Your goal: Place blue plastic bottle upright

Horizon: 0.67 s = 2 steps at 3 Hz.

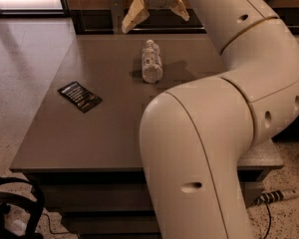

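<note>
The blue plastic bottle point(151, 61) is a small clear ribbed bottle lying on its side on the grey table point(89, 133), near the far middle, with its length running away from me. My gripper point(155, 15) hangs above the far end of the bottle, apart from it. Its two tan fingers point(133, 15) are spread wide and hold nothing.
A flat dark snack packet point(79, 96) lies on the left part of the table. My large white arm point(214, 133) covers the table's right side. A metal rail point(114, 9) and dark wall stand behind the table. A black object point(10, 213) and cables lie on the floor.
</note>
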Available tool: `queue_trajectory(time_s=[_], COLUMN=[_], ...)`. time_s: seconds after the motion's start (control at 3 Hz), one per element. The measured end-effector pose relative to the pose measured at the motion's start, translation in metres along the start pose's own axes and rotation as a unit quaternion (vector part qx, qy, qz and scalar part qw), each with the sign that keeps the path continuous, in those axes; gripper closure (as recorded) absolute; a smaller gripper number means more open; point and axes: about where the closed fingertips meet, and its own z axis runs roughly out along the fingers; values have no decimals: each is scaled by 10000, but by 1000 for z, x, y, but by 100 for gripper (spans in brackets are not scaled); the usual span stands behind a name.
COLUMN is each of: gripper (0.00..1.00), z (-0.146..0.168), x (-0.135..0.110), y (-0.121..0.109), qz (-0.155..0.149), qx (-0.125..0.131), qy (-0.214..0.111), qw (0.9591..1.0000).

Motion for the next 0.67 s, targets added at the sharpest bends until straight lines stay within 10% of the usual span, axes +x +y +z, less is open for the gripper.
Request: queue_trajectory(time_s=[0.67], gripper=[0], z=[51], x=[0], y=[8], qz=[69], qx=[-140], qy=[456], qw=[9988])
